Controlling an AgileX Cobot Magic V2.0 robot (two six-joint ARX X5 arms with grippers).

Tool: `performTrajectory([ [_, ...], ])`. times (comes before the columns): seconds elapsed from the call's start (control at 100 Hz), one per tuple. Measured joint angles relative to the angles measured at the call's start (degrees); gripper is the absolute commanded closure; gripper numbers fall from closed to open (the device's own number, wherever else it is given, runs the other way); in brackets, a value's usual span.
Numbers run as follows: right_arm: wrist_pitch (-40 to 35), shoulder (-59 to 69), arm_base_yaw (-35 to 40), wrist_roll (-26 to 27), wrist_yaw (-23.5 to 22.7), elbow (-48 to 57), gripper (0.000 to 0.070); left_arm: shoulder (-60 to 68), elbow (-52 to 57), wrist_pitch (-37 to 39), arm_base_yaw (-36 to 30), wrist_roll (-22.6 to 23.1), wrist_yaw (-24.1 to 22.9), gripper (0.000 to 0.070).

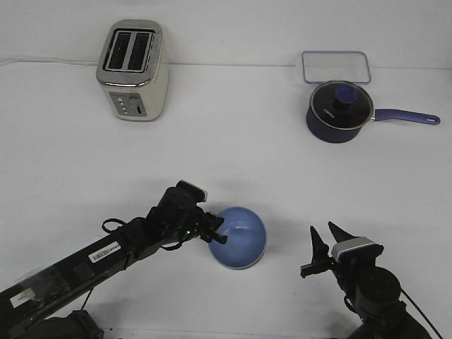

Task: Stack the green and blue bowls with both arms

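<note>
The blue bowl sits low in the middle of the front view, its opening facing up and slightly toward the camera. My left gripper is at the bowl's left rim, its fingers closed on the rim. I cannot tell whether the bowl rests on the table or is lifted. The green bowl is not in view. My right gripper is to the right of the bowl, apart from it, with its prongs spread open and holding nothing.
A cream toaster stands at the back left. A dark navy saucepan with a glass lid and long handle stands at the back right, with a clear lidded container behind it. The white table extends between them.
</note>
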Motion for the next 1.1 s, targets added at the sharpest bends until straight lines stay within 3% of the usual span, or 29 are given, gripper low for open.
performTrajectory([
  [0.11,0.00,0.00,0.00,0.00,0.00,0.00,0.0411,0.02,0.00,0.26,0.00,-0.20,1.33,0.0353],
  [0.16,0.00,0.00,0.00,0.00,0.00,0.00,0.0411,0.02,0.00,0.24,0.00,-0.20,1.60,0.0278],
  [0.32,0.00,0.00,0.00,0.00,0.00,0.00,0.0411,-0.31,0.07,-0.02,0.68,-0.07,1.42,0.0272],
  [0.42,-0.02,0.00,0.00,0.00,0.00,0.00,0.0411,-2.27,0.39,-0.28,2.78,0.85,-2.34,0.0272],
  [0.55,0.00,0.00,0.00,0.00,0.24,0.00,0.0411,-8.85,1.03,-0.48,7.65,3.93,-10.93,0.0316],
  [0.62,0.00,0.00,0.00,0.00,0.33,0.00,0.0413,-12.81,1.25,-1.38,11.08,6.05,-14.53,0.0484],
  [0.68,0.13,0.00,0.00,0.00,0.33,0.00,0.0450,-16.04,1.31,-2.82,14.49,7.85,-16.39,0.0696],
  [0.73,0.44,-0.02,0.00,-0.11,0.33,0.00,0.0530,-18.62,1.31,-4.42,17.53,9.25,-16.81,0.0689],
  [0.8,0.68,-0.37,0.00,-0.37,0.33,0.00,0.0700,-22.25,1.31,-6.80,21.53,11.21,-17.07,0.0688],
  [0.93,0.11,-3.30,0.00,-0.83,0.33,-0.07,0.0700,-29.18,0.77,-11.21,27.28,15.15,-17.25,0.0688],
  [1.1,-0.63,-10.95,0.00,-2.16,1.68,-0.07,0.0700,-42.93,-8.28,-5.79,31.71,18.97,-17.35,0.0688],
])
